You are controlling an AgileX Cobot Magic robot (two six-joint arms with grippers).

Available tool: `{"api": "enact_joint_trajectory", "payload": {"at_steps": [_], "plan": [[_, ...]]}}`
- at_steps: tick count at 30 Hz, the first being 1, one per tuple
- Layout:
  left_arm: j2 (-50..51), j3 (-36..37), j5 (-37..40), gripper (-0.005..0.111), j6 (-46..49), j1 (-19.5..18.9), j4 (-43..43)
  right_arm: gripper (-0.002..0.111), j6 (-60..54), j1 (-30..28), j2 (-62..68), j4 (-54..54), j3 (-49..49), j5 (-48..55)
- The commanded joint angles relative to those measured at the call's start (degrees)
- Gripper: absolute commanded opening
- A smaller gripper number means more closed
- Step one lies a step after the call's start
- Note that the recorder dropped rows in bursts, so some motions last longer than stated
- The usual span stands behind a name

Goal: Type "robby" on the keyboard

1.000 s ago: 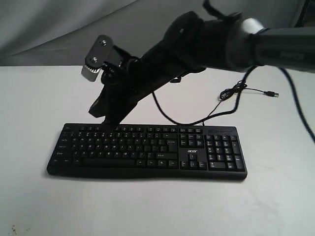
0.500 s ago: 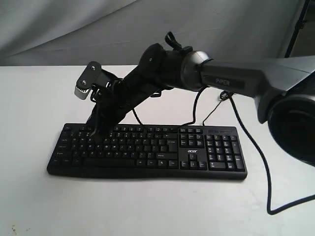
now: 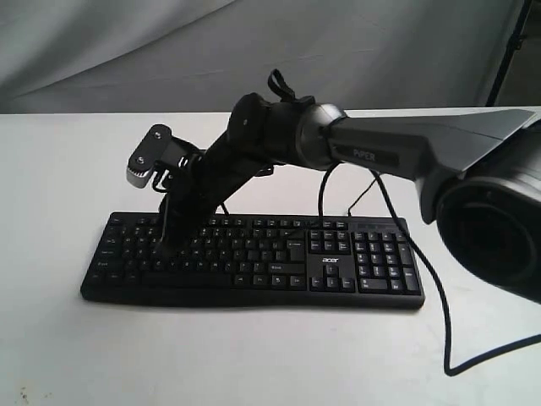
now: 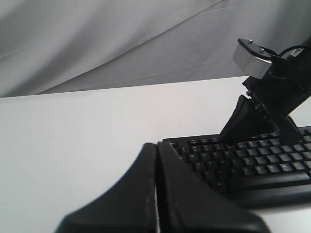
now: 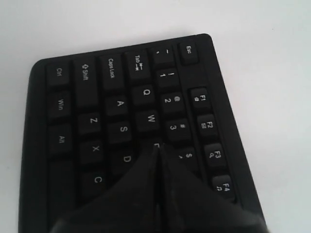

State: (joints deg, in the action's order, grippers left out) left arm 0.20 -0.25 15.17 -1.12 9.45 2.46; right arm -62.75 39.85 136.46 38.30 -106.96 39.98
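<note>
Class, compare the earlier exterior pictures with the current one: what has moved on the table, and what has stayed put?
The right gripper, fingers shut, swung left along the long black plastic keyboard and came down from its top row to the left-hand letter keys. Nothing was taken hold of or let go. The keyboard stayed where it was on the white table.

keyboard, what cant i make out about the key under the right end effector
Right wrist view: the right end effector covers the key at its tip; only a scrap of legend shows.
Exterior view: keyboard legends too small, tip lost against dark keys.
Left wrist view: legends blurred, far end cut off.
</note>
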Motion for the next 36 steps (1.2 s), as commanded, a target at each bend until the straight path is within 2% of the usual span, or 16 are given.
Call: {"api": "enact_joint_trajectory", "payload": {"at_steps": [1,26,36], "plan": [[-0.20,0.25,-0.31,0.000,-0.16,0.36,0.27,0.000,3.94,0.78,-0.10,-3.78,-0.50,-0.86],[-0.20,0.25,-0.31,0.000,-0.16,0.36,0.27,0.000,5.81,0.78,-0.10,-4.97,-0.76,-3.50],[-0.20,0.25,-0.31,0.000,-0.16,0.36,0.27,0.000,9.75,0.78,0.62,-8.41,-3.84,1.58]]}}
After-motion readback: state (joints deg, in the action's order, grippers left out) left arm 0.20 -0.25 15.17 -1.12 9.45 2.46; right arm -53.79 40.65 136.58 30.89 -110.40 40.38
